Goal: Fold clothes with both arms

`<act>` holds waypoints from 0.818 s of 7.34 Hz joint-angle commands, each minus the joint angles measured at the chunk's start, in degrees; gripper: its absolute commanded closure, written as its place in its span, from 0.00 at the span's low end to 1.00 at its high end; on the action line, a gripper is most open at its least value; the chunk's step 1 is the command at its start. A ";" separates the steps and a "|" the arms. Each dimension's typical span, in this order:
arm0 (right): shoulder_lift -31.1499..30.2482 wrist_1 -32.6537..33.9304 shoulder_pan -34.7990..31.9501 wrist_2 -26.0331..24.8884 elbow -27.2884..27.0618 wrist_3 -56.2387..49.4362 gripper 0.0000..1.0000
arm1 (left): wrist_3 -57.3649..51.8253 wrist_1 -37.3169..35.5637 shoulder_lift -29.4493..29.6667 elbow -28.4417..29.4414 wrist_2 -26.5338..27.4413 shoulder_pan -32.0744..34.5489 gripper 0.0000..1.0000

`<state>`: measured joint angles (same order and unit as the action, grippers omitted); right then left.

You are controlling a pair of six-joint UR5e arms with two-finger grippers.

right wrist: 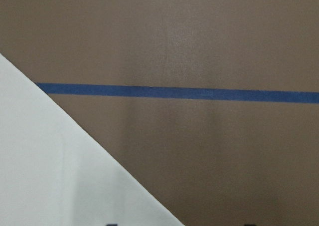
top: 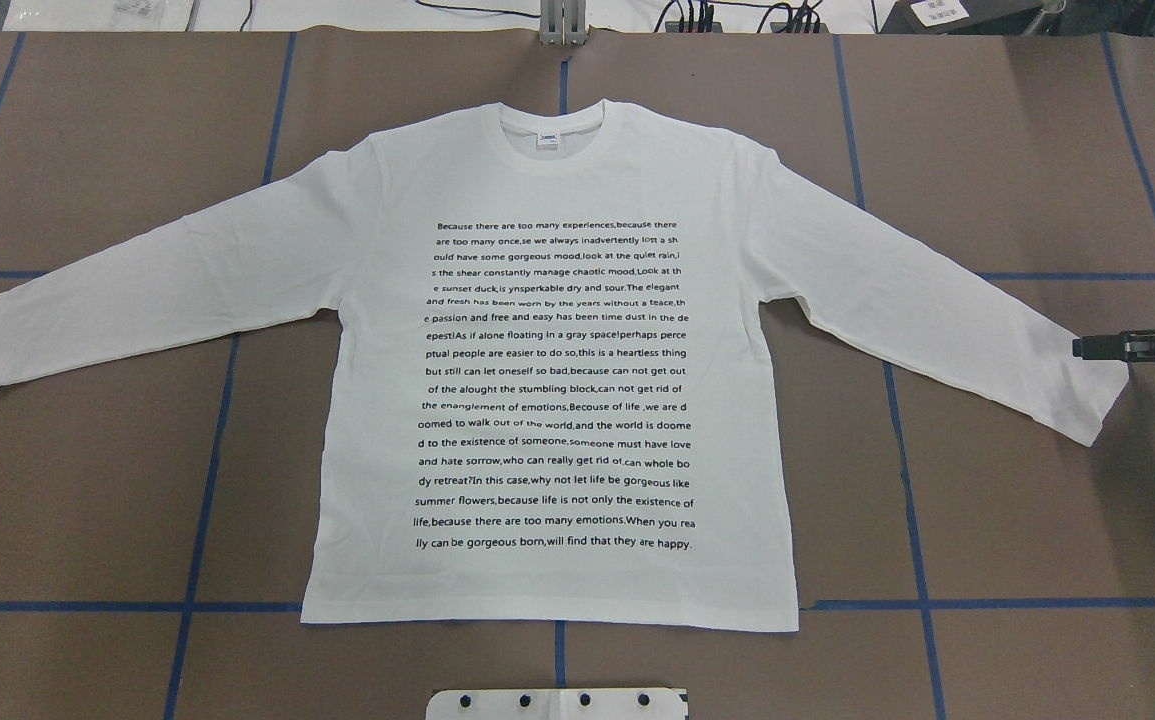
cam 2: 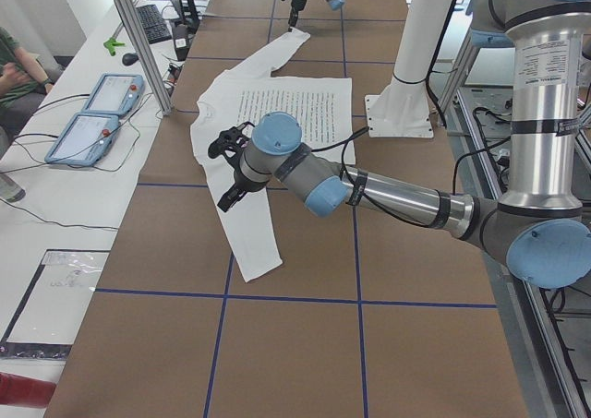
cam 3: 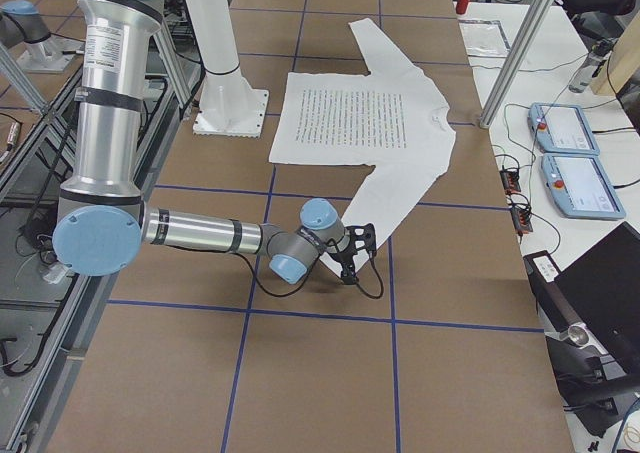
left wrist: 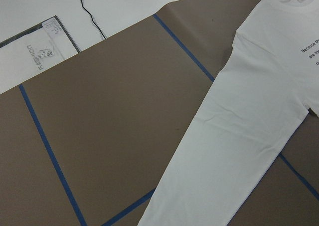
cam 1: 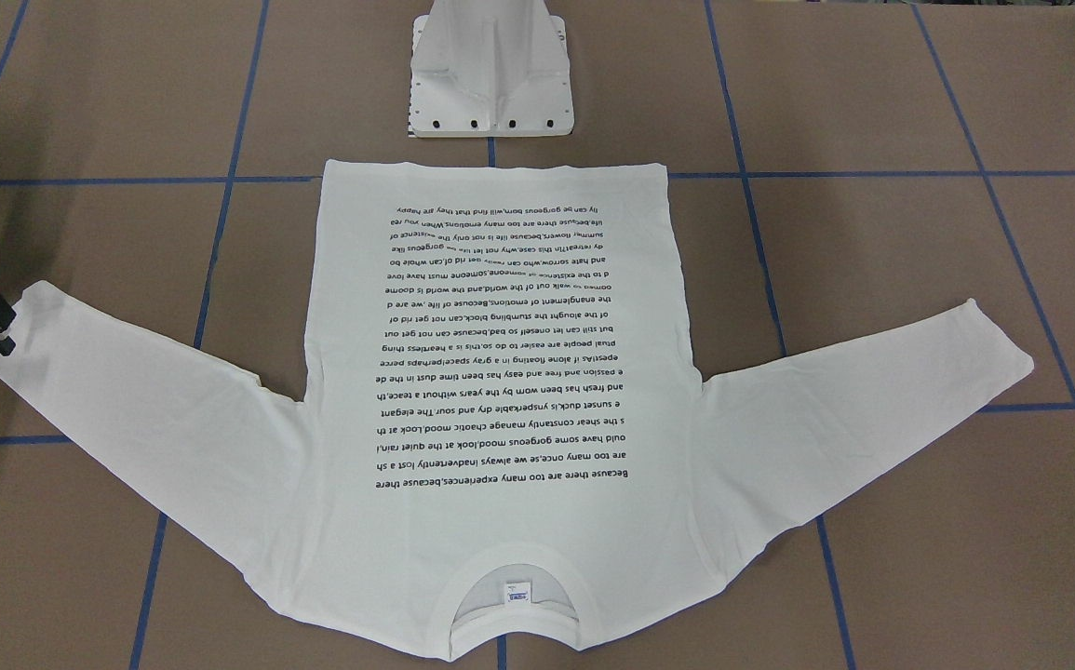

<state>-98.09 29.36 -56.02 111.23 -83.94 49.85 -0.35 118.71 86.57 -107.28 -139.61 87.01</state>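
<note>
Two sleeves are spread wide, and the whole T-shirt (top: 557,180) lies flat on the tabletop (top: 87,500). It is print up, with the collar (top: 557,132) on the far side from the pedestal base (top: 557,703). I read this layout as a starting position: the shirt is opened out so each arm can take its own side, and no fold is made yet.

On the left, the left sleeve (top: 137,285) slants out and slightly back toward the robot, its cuff unheld. The left arm (cam 2: 388,192) reaches out roughly level from its elbow. Its wrist is bent so the left pincer (cam 2: 228,171) hangs above the tabletop by that sleeve, clear of the cloth. Its wrist camera looks down on the sleeve from well up. That pincer shows only in the side view, where its jaws stand wide open.

Past the printed body lies the right sleeve (top: 937,300), which mirrors the other. The right arm (cam 3: 200,235) is stretched low over the tabletop, forearm almost level. The right pincer (top: 1089,347) points steeply down at the cuff's edge, just beside or touching it; I cannot say which. Its jaws look parted and grip nothing, which suits lining up a pinch on the cuff. My judgement is that the right side is close to grasping, while the left must come down first.
</note>
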 commanded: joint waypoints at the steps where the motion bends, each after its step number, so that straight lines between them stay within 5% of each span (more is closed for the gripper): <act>1: -0.43 -2.36 0.04 0.04 0.45 0.25 0.18 | 0.00 0.03 0.00 -0.12 0.04 0.00 0.00; 6: -1.75 -4.40 0.65 0.04 0.62 1.92 0.27 | -0.09 0.03 0.00 -0.12 -0.05 0.00 0.00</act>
<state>-99.74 25.00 -55.46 111.28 -83.34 51.73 -0.37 118.74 86.57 -107.41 -139.59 87.01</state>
